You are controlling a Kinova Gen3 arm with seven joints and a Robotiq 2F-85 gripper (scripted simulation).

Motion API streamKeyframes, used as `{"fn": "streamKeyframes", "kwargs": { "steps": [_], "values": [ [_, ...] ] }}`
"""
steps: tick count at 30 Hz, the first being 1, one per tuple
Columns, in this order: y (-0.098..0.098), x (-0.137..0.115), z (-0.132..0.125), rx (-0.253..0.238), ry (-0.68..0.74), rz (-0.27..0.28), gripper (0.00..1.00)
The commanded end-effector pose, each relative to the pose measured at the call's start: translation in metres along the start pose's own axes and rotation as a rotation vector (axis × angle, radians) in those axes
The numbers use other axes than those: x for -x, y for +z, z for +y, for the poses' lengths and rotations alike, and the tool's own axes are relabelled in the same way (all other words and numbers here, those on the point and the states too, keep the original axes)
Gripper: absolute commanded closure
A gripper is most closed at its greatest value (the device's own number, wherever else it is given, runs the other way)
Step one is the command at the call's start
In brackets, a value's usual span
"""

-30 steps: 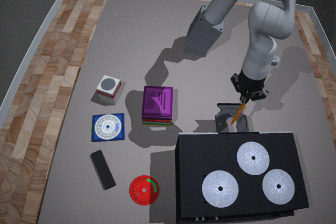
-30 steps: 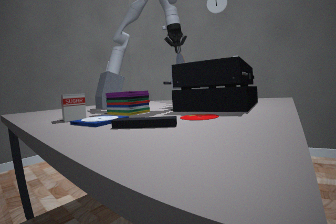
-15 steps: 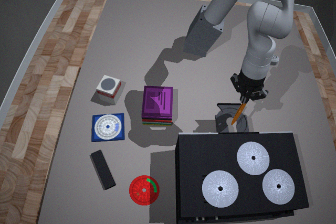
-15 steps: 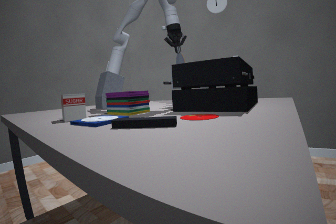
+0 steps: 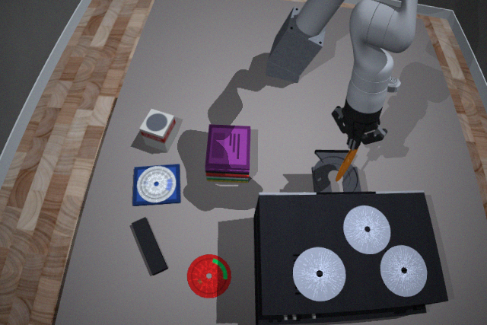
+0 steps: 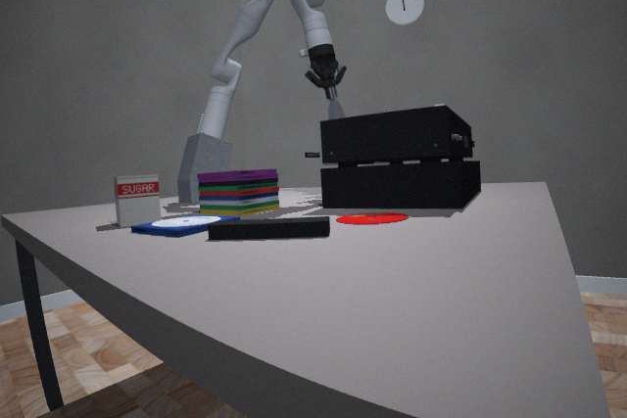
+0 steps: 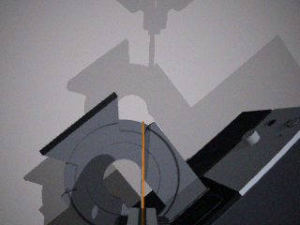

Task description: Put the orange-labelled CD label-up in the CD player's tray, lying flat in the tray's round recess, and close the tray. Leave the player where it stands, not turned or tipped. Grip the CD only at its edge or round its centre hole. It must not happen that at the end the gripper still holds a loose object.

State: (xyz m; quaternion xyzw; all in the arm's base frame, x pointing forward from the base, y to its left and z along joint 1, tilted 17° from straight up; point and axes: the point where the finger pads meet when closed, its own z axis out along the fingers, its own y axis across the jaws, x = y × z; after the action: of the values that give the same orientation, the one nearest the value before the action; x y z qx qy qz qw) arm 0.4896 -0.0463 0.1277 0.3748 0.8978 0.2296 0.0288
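My gripper [image 5: 354,146] [image 6: 331,94] [image 7: 142,217] is shut on the orange-labelled CD [image 5: 345,164] [image 6: 335,110] [image 7: 142,164], gripping it at its edge. The CD hangs on edge, almost vertical, and shows only as a thin orange line in the wrist view. It hangs above the open grey tray [image 5: 323,157] [image 7: 89,141], over the tray's round recess, and is not lying in it. The tray sticks out from the far side of the black CD player [image 5: 283,227] [image 6: 395,137] [image 7: 262,159], which stands upright on another black box.
Three silver discs [image 5: 366,229] [image 5: 319,273] [image 5: 403,270] lie on the player's top. A red CD [image 5: 206,272] [image 6: 371,218], a black remote [image 5: 148,246], a blue case with a disc [image 5: 157,186], a purple-topped case stack [image 5: 227,148] and a sugar box [image 5: 157,126] lie to the left. The arm's base [image 5: 293,52] stands at the back.
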Motion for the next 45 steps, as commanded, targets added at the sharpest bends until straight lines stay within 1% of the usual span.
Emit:
{"fn": "streamKeyframes", "kwargs": {
  "steps": [1,6,8,23,25,40,42,45],
  "values": [
    [-0.002,0.002,-0.006,0.015,0.01,-0.003,0.89],
    [-0.002,0.002,-0.01,0.042,0.01,-0.003,0.89],
    [-0.002,0.002,-0.01,0.042,0.01,-0.003,0.89],
    [-0.001,0.002,-0.024,0.148,0.009,-0.004,0.89],
    [-0.001,0.002,-0.024,0.148,0.009,-0.004,0.89],
    [0.003,0.002,-0.042,0.284,0.009,-0.004,0.89],
    [0.003,0.002,-0.042,0.284,0.009,-0.004,0.89],
    [0.004,0.002,-0.046,0.315,0.009,-0.005,0.89]
  ]
}}
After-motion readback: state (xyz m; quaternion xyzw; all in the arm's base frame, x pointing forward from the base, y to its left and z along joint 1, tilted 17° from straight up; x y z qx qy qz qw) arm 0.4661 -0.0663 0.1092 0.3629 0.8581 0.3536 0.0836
